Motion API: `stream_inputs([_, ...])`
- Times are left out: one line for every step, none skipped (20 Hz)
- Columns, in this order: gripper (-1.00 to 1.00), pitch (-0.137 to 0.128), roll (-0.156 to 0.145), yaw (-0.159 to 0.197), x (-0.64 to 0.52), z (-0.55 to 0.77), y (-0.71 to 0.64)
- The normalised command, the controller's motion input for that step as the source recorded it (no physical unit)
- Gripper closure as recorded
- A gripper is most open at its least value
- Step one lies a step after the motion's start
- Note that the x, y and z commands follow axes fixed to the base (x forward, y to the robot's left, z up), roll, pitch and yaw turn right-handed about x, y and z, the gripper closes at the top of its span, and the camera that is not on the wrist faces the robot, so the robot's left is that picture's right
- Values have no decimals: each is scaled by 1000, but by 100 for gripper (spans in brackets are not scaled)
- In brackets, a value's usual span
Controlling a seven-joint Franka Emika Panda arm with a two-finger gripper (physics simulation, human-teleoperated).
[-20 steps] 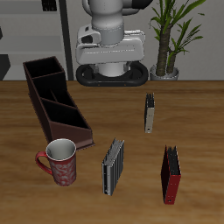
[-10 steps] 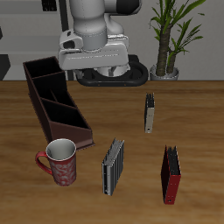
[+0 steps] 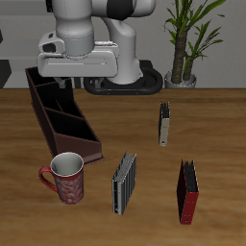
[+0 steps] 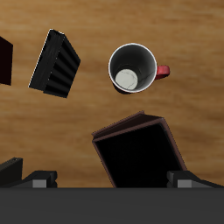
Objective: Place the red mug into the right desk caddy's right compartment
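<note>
Below the raised jaws, which look spread apart and empty, the red mug (image 4: 133, 69) stands upright on the tabletop (image 3: 211, 125) just beyond the caddy (image 4: 138, 157). Rigid, probably light and slick; best pinched across its rim wall, opposite the handle.
</note>
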Motion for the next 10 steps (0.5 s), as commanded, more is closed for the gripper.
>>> stream_inputs([-100,-28,-77,-11,140,48,-459])
stream_inputs([-100,-16,-9,-64,142,-8,-353])
stream_inputs([-100,-67,-39,159,107,34,-323])
stream_inputs([-100,-16,11,-72,108,-7,-383])
stream_inputs([-100,-28,-43,-27,95,9,-305])
stream_inputs([-100,-80,0,106,94,51,-225])
stream_inputs([-100,-56,-54,34,107,42,-235])
stream_inputs([-100,-18,8,-36,112,-23,-188])
stream_inputs([-100,-27,-44,30,176,-58,-155])
stream_inputs([-100,-46,-8,79,177,-47,-127])
